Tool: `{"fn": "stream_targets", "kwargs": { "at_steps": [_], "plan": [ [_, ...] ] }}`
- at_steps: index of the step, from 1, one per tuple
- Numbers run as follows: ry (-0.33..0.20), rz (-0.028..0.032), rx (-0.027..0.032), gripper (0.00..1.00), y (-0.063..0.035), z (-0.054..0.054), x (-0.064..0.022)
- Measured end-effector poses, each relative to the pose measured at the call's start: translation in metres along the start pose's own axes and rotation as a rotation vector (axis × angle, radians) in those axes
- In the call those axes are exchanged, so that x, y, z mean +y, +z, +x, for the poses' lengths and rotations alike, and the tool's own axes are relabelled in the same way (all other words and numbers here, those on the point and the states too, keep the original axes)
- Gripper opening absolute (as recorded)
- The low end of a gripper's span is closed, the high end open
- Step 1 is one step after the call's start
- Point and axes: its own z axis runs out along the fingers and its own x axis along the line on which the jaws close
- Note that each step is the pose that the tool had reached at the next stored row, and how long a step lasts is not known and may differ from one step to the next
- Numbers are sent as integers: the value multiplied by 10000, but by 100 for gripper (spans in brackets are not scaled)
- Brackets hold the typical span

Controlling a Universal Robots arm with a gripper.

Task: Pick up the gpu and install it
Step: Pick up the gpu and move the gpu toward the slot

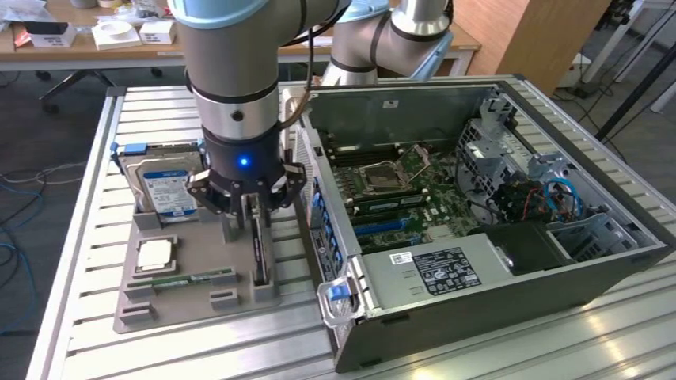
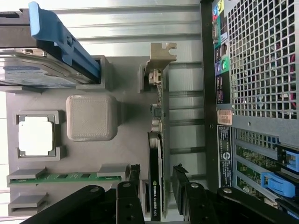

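Gpu (image 2: pixel 154 196) stands on edge in the tray (image 2: pixel 126 154), your hand (image 2: pixel 157 171) part open astride it: pick-up step, closing likely wants it centred.

This is a robotics lab or engineering workroom set in an office-like room. A robot arm (image 1: pixel 237 71) reaches over a slatted aluminium table (image 1: pixel 148 111), which carries an opened computer case (image 1: pixel 591 261). Beside the case is a grey fixture (image 1: pixel 158 309) with slots holding a hard drive (image 1: pixel 167 190), a processor (image 1: pixel 155 253), a RAM stick (image 1: pixel 185 280) and the gpu (image 2: pixel 154 186). Behind the table stands a wooden desk (image 1: pixel 95 54) strewn with small white boxes (image 1: pixel 116 33), and loose cables (image 1: pixel 21 186) lie on the dark floor.
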Motion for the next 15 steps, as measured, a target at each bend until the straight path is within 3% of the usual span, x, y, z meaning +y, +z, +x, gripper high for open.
{"fn": "stream_targets", "kwargs": {
  "at_steps": [15],
  "plan": [
    [0, 1, 1, 41, 143, 3, -7]
  ]
}}
